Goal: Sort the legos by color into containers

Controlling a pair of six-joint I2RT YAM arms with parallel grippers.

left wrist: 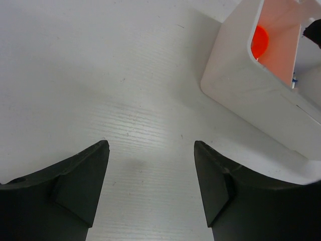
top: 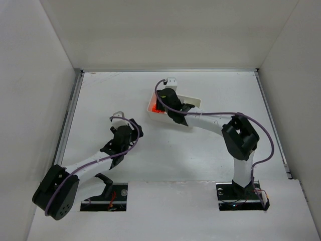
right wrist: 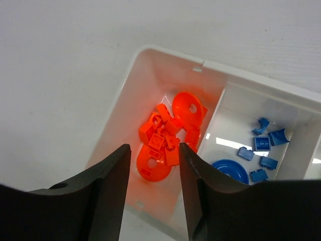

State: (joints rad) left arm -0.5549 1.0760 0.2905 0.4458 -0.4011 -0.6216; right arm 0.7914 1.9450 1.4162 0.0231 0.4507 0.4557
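Note:
The white tray (top: 195,103) lies at the table's middle back. In the right wrist view its end compartment (right wrist: 150,65) holds several orange-red legos (right wrist: 165,138), cubes and two round discs. The neighbouring compartment holds several blue legos (right wrist: 263,145) and a blue disc (right wrist: 229,170). No yellow-green legos show. My right gripper (right wrist: 154,163) hovers open and empty above the orange-red pile; in the top view it (top: 161,103) covers the tray's left end. My left gripper (left wrist: 151,165) is open and empty over bare table, left of the tray (left wrist: 235,85). An orange-red disc (left wrist: 260,41) shows inside that tray.
White walls enclose the table on the left, back and right. A metal rail (top: 70,115) runs along the left edge. The right arm's elbow (top: 241,135) stands right of the tray. The left arm (top: 120,138) reaches from the near left.

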